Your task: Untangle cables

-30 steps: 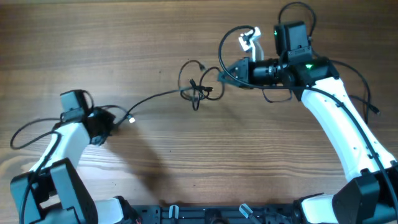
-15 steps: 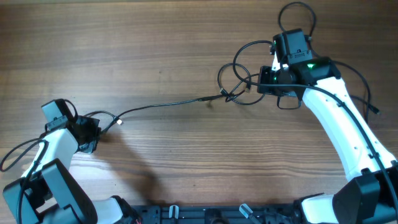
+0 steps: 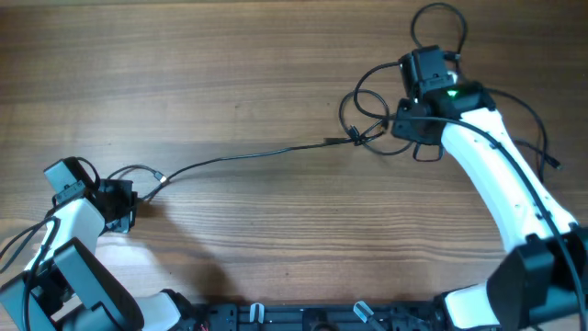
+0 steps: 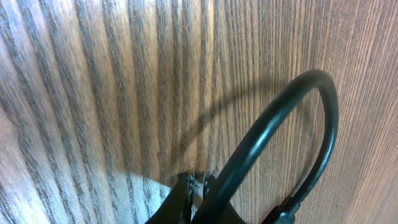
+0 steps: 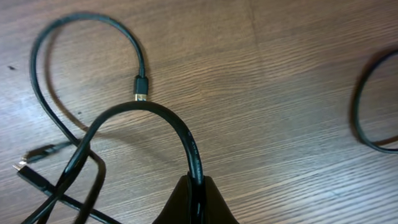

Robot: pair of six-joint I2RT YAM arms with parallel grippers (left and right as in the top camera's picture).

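1. Step in hand: pulling the tangle apart. Each hand has part of the cables (image 3: 367, 101) between its fingertips, with the knot (image 3: 354, 139) between the two hands.
2. Left hand (image 3: 124, 198): well to the left of the knot and lower, just starting to open around a cable. The left wrist view shows a black cable rising from between its fingertips and arching over in a hoop.
3. Right hand (image 5: 196, 186): just right of the knot, clenched on a black cable that arches up out of its tips in the right wrist view.
4. Long strand (image 3: 248, 156): runs from the knot leftward to near the left hand, close to straight with a slight sag, lying on the wooden counter (image 3: 230, 64).
5. The knot is small and tight, a few black strands crossing. Loose loops (image 3: 354, 97) sit above it and to its right, beside the right hand.
6. A plug (image 5: 140, 93) with a gold tip shows in the right wrist view, up-left of the right hand and lying free on the counter. A second connector end lies at that view's left edge; its type is too small to tell.
7. Judgement: partly done. The strand left of the knot is laid out, but the knot and loops are not yet cleared.
8. Next move likely calls for slack, not more pull, since more tension would cinch the knot. One hand should let go, regrasp a loop at the knot and draw a free end back through.
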